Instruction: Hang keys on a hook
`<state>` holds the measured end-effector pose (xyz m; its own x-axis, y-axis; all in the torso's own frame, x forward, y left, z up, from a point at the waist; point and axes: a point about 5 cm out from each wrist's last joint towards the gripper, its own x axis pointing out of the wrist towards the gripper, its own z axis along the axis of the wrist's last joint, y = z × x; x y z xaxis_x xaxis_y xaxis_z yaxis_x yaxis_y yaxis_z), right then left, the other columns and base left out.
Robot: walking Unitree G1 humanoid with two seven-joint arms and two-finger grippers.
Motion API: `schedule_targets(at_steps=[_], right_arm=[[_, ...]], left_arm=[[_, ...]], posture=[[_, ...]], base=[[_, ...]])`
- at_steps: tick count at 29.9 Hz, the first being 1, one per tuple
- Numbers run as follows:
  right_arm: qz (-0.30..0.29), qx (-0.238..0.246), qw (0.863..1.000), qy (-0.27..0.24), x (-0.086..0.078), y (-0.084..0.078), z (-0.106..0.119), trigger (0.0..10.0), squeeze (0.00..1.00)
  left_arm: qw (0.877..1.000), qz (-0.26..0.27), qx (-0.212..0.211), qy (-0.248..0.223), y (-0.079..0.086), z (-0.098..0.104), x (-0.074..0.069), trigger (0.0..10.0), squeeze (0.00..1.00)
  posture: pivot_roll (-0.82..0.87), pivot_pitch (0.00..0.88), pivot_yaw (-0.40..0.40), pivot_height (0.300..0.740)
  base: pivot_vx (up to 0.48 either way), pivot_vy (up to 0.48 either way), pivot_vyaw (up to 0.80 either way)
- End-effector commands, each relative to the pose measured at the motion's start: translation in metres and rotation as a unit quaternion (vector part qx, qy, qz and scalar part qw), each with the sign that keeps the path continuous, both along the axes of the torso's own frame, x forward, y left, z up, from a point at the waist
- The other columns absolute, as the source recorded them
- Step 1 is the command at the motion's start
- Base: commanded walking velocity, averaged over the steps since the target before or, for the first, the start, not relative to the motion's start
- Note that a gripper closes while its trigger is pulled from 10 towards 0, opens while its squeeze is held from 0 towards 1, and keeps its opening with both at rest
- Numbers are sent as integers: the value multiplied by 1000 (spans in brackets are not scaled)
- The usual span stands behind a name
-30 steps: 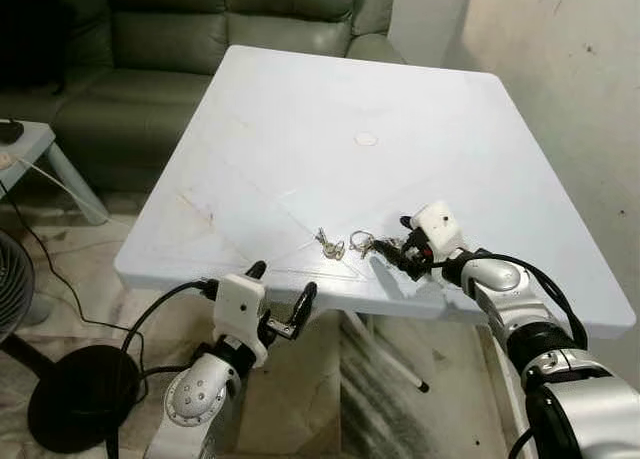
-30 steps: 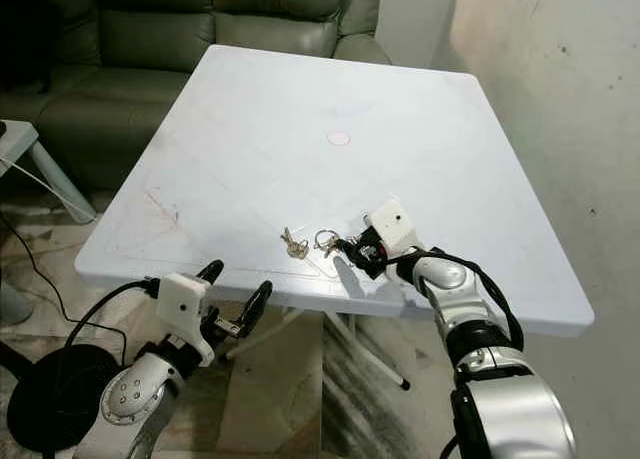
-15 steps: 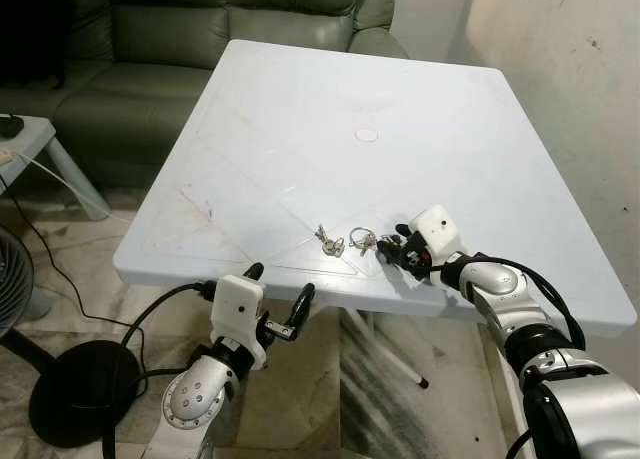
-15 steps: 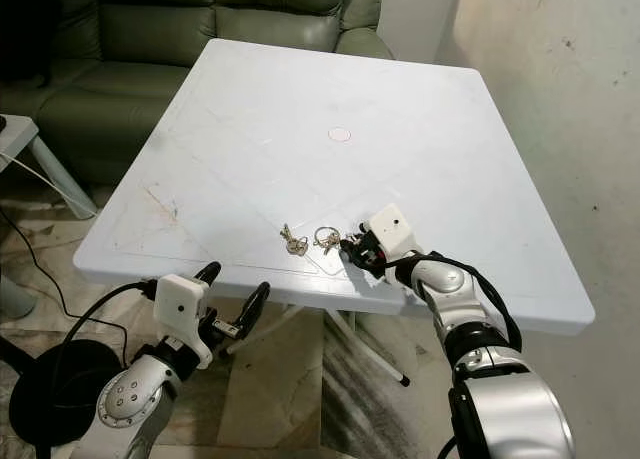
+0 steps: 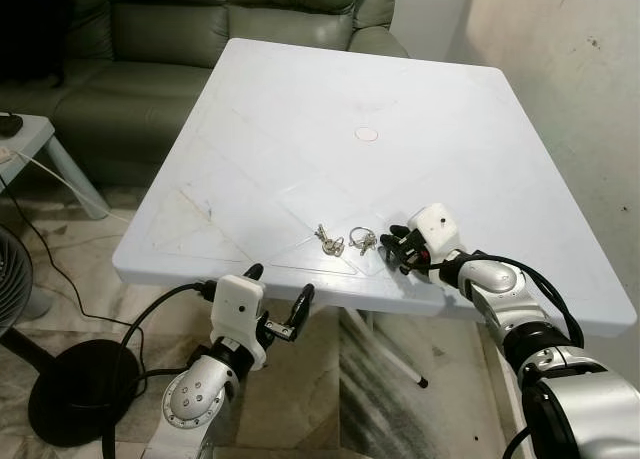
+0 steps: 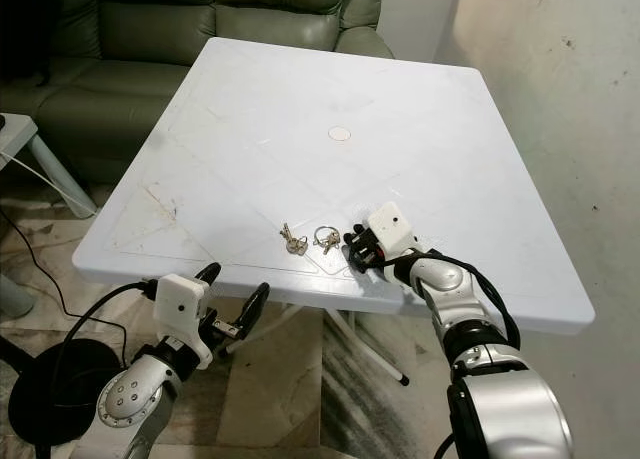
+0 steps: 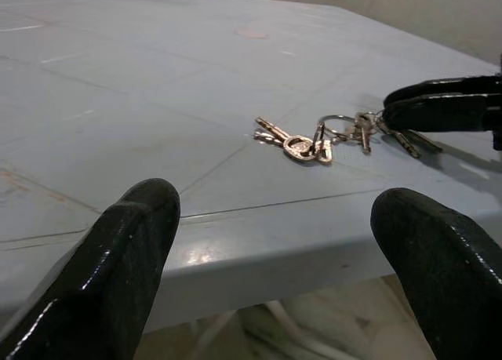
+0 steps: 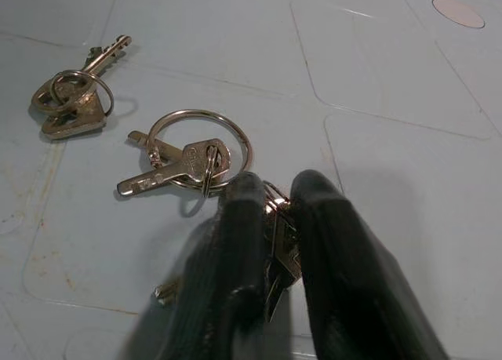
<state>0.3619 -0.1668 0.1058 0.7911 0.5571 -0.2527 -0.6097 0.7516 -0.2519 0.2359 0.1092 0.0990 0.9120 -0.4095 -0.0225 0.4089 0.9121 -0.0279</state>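
A white square table carries three bunches of silver keys near its front edge. One small bunch lies free. Another bunch, with a large ring, lies just right of it. My right gripper rests on the table beside that ring, its fingers shut on a separate small bunch of keys. The free bunch lies beyond. My left gripper hangs open below the table's front edge, level with the tabletop, and all three bunches of keys lie ahead of it.
A dark green sofa stands behind the table. A pale side table and a black fan base with a cable sit at the left. A bare wall runs along the right. A folding table leg shows underneath.
My right gripper has crept slightly left along the tabletop toward the ringed keys. The left arm has stayed put; the camera has shifted a little.
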Motion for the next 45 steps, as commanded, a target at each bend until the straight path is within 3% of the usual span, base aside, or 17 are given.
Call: schedule_targets(at_steps=[1,2,3,4,5,6,15,16,17,19,25,34,40,45], right_arm=[[-4,3,1000,-3,2,1,3,3686,0],[-3,3,1000,-3,2,1,3,4588,0],[-3,3,1000,-2,2,1,3,4784,0],[-3,3,1000,-2,2,1,3,6039,0],[-3,2,1000,-1,3,1,3,9373,0],[-3,1,1000,-1,3,1,3,10000,0],[-8,0,1000,-1,3,1,3,10000,0],[-12,4,1000,0,3,1,3,4863,0],[-15,13,1000,2,3,1,3,431,0],[-17,14,1000,-1,3,1,3,0,0],[-39,23,999,-6,5,-2,4,0,0],[-77,84,993,-36,9,-10,17,0,0],[-105,159,978,-85,12,-12,34,0,0],[-124,171,969,-130,11,-11,42,0,0]], left_arm=[[1000,0,4,-4,1,3,-2,10000,0],[1000,1,4,-4,1,3,-2,10000,0],[1000,2,4,-4,2,3,-1,10000,0],[1000,2,4,-4,2,3,-1,10000,0],[1000,3,5,-4,2,3,-1,10000,0],[1000,3,5,-4,2,3,-1,10000,0],[1000,3,8,-3,2,3,-1,10000,0],[1000,4,8,-3,2,3,-1,10000,0],[1000,4,8,-3,2,3,-1,10000,0],[1000,5,9,-3,2,2,-1,10000,0],[1000,6,10,-4,2,3,0,10000,0],[1000,8,11,-13,0,5,6,10000,0],[999,26,-3,-25,2,11,19,10000,0],[998,41,-9,-38,5,17,30,10000,0]], posture=[[74,116,-78,740],[75,115,-78,740],[76,115,-78,740],[76,115,-78,740],[76,115,-78,740],[78,115,-77,740],[80,111,-76,740],[80,112,-76,740],[81,110,-77,740],[81,108,-77,740],[82,98,-76,740],[77,73,-77,740],[61,46,-75,740],[46,28,-74,740]], base=[[0,0,0],[0,0,0],[0,0,0],[0,0,0],[0,0,0],[0,0,0],[0,0,0],[0,0,0],[0,0,0],[0,0,0],[0,0,0],[0,0,0],[0,0,0],[0,0,0]])
